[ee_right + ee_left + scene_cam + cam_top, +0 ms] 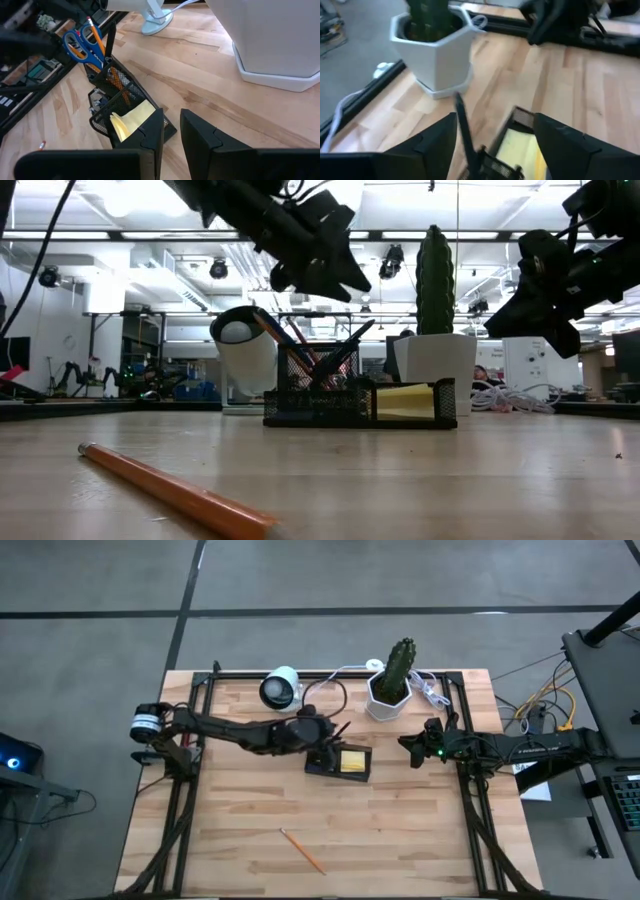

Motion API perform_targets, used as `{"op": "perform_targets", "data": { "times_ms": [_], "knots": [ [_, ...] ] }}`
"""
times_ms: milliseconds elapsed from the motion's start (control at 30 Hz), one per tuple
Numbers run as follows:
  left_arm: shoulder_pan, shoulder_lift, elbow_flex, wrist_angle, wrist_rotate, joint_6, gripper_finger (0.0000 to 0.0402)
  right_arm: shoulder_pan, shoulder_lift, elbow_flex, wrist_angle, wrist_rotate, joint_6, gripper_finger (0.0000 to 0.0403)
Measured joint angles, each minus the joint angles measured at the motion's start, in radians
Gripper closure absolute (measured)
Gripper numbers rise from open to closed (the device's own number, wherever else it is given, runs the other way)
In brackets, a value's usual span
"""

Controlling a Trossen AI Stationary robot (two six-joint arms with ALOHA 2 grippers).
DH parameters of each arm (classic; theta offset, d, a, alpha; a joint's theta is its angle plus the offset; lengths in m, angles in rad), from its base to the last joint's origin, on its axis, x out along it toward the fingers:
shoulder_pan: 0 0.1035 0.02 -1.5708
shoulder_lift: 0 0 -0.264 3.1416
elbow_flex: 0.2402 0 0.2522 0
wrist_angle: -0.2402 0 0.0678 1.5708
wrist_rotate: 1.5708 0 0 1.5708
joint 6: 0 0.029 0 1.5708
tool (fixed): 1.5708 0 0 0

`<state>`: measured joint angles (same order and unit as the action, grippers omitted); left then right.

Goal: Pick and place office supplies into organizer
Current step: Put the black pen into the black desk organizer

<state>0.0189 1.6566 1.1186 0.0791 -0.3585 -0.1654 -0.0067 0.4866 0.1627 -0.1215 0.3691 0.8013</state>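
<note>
The black mesh organizer [340,762] stands mid-table. Its cup holds blue-handled scissors [79,42], an orange pencil [97,37] and a black pen [462,125], all standing upright. A yellow sticky-note pad [132,117] sits in its tray part. One orange pencil [302,851] lies flat near the table's near edge. My left gripper [495,135] hovers open just above the cup, a finger on each side of the black pen, touching nothing. My right gripper [170,132] waits right of the organizer, raised, with a narrow gap between its fingers.
A white hexagonal pot with a cactus [392,688] stands behind the organizer near the far edge. A white round camera or lamp [280,687] is to its left, and white cables [428,690] lie beside the pot. Bare wood [400,840] spreads toward the near edge.
</note>
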Motion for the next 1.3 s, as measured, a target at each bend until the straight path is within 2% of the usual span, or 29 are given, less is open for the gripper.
{"op": "perform_targets", "data": {
  "times_ms": [167,367,467,667,900,1067,1300],
  "knots": [
    [0.038,0.0,0.029,-0.015,-0.005,-0.061,0.0148,-0.001,0.0,0.0,0.0,0.0,0.0,0.0349],
    [0.098,0.029,0.039,-0.022,0.155,-0.169,0.0148,-0.001,0.0,0.0,-0.001,0.0,-0.004,0.0349],
    [0.099,0.067,0.057,-0.016,0.189,-0.144,0.0148,-0.001,0.001,0.0,-0.001,0.0,-0.019,0.0349],
    [0.098,0.121,0.079,-0.02,0.183,-0.124,0.0148,0.0,0.0,0.0,-0.001,0.0,-0.018,0.0349],
    [0.099,0.123,0.077,-0.017,0.142,-0.112,0.015,0.0,0.0,0.0,-0.001,0.0,-0.016,0.0349],
    [0.099,0.126,0.072,-0.017,0.14,-0.108,0.0179,0.0,0.0,0.0,-0.001,0.0,-0.024,0.0349],
    [0.1,0.131,0.073,-0.01,0.136,-0.084,0.0258,0.0,0.0,0.0,-0.001,0.0,-0.027,0.0349]
  ]
}}
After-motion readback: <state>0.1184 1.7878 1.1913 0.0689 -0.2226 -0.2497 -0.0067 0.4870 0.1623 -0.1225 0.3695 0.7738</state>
